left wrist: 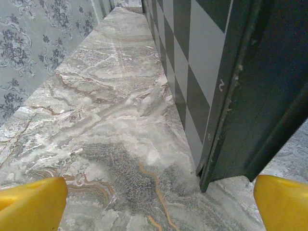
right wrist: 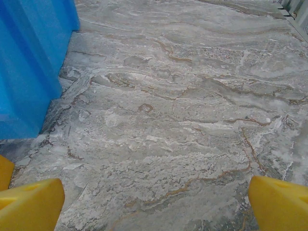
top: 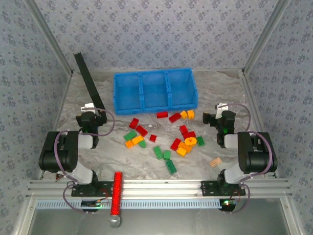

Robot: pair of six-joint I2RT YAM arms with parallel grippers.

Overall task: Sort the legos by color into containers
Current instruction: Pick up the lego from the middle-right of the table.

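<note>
The legos lie scattered on the marble table in front of the bin: red ones (top: 174,117), orange ones (top: 133,142), green ones (top: 171,166) and a round orange piece (top: 190,141). The blue container (top: 146,108) stands behind them with three compartments, all bare inside. My left gripper (top: 89,108) rests at the left of the pile and stands open (left wrist: 159,207), with marble and the end of a dark checkered board between its yellow fingertips (left wrist: 31,204). My right gripper (top: 221,109) rests at the right, also open (right wrist: 156,204) over bare table. The bin's blue wall (right wrist: 29,62) is to its left.
A dark checkered board (top: 89,81) leans at the back left, close to the right of my left gripper (left wrist: 231,86). A tan wooden block (top: 215,161) lies near the right arm's base. A long red studded bar (top: 117,192) lies across the front rail.
</note>
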